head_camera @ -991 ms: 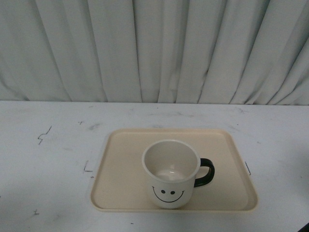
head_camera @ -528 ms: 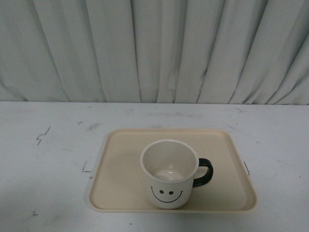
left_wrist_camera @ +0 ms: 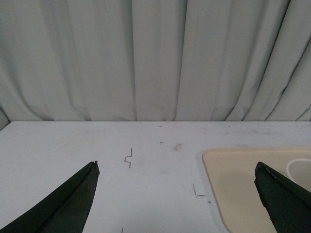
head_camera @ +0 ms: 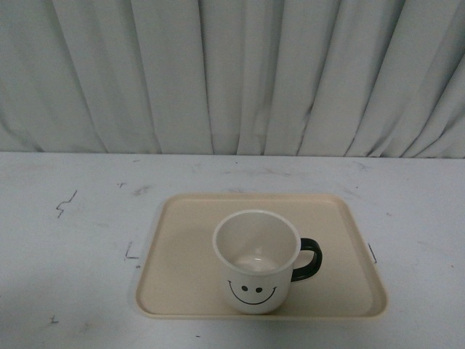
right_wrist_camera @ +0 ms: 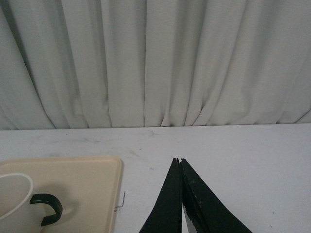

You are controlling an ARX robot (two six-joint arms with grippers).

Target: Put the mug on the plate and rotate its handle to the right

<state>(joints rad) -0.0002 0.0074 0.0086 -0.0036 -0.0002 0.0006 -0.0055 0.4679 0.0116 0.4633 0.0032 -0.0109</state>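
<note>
Mug (head_camera: 256, 262): stays put on plate (head_camera: 182, 247), lower centre.
Handle (head_camera: 308, 259): already right; task seems done.
Fingers: left (left_wrist_camera: 176, 194) released, right (right_wrist_camera: 180, 194) clenched, empty.

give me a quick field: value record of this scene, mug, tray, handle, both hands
mug: wide cream-white cylindrical mug with black smiley face toward the camera, upright, looks empty
location: on the flat beige rectangular plastic tray, toward its near edge
handle: glossy black C-shaped loop handle, pointing to the robot's right
left hand: left hand, fingers wide apart, holding nothing, off the tray
right hand: right hand, fingers closed together, empty, off the tray
surface: white table with scuff marks
backdrop: pale pleated curtain
</note>
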